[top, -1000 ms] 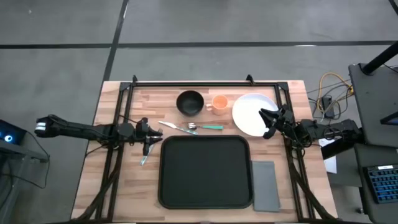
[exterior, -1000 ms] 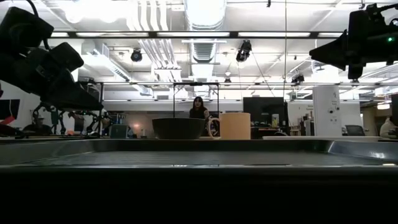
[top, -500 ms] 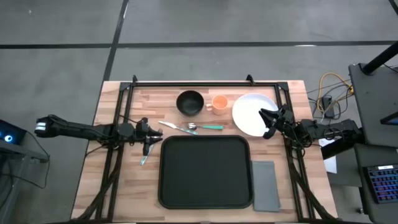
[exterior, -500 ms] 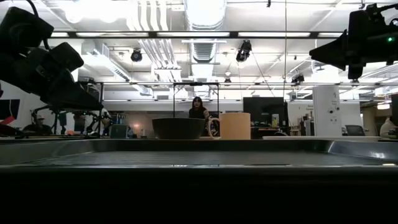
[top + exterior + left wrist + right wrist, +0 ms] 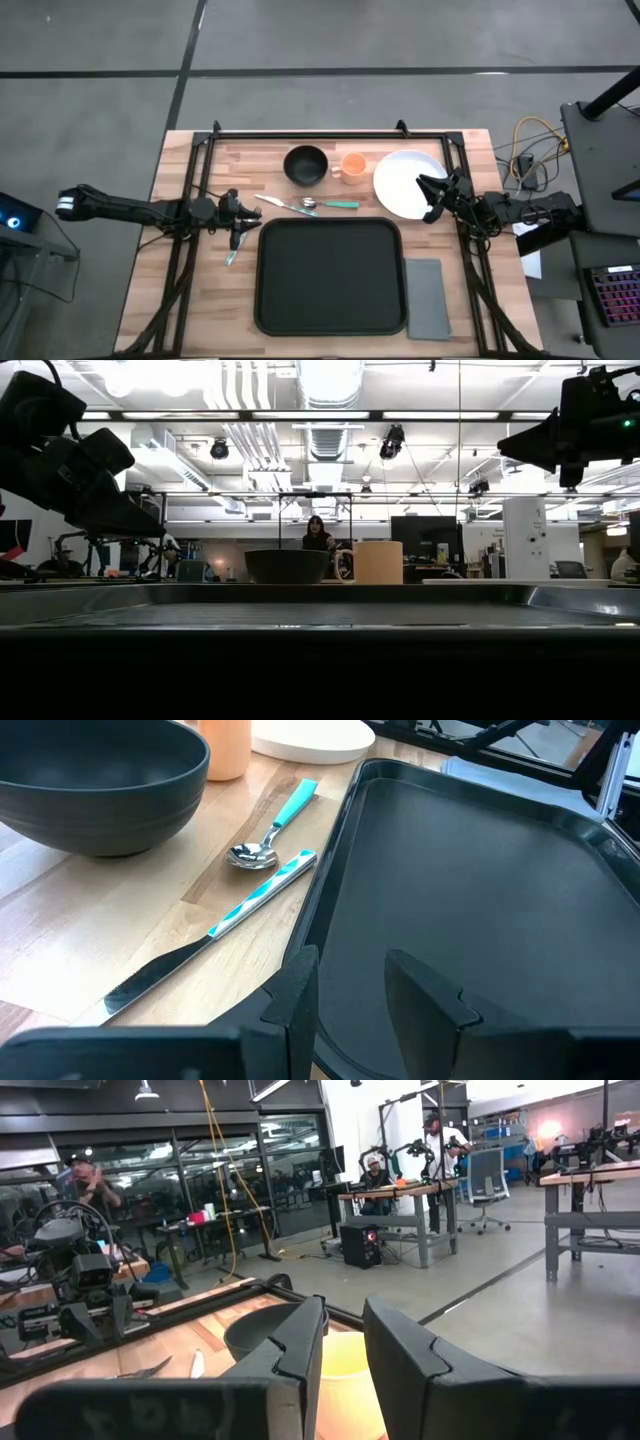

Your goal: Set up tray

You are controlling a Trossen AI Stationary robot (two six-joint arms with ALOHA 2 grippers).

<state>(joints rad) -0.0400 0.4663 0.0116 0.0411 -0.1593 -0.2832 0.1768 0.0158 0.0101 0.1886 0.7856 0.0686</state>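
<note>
The black tray (image 5: 330, 276) lies flat on the wooden table, near the front middle; it also shows in the left wrist view (image 5: 480, 870). My left gripper (image 5: 238, 220) hovers open and empty beside the tray's left rim, above the table (image 5: 350, 965). My right gripper (image 5: 430, 198) hovers open and empty over the right edge of the white plate (image 5: 405, 183), pointing toward the orange cup (image 5: 350, 1370) and the black bowl (image 5: 262, 1335). In the low view both arms are raised off the table.
Behind the tray lie a black bowl (image 5: 305, 165), an orange cup (image 5: 352, 166), a knife (image 5: 215, 930) and a teal-handled spoon (image 5: 270, 835). A fork (image 5: 232, 254) lies left of the tray. A grey folded napkin (image 5: 425, 298) lies right of it.
</note>
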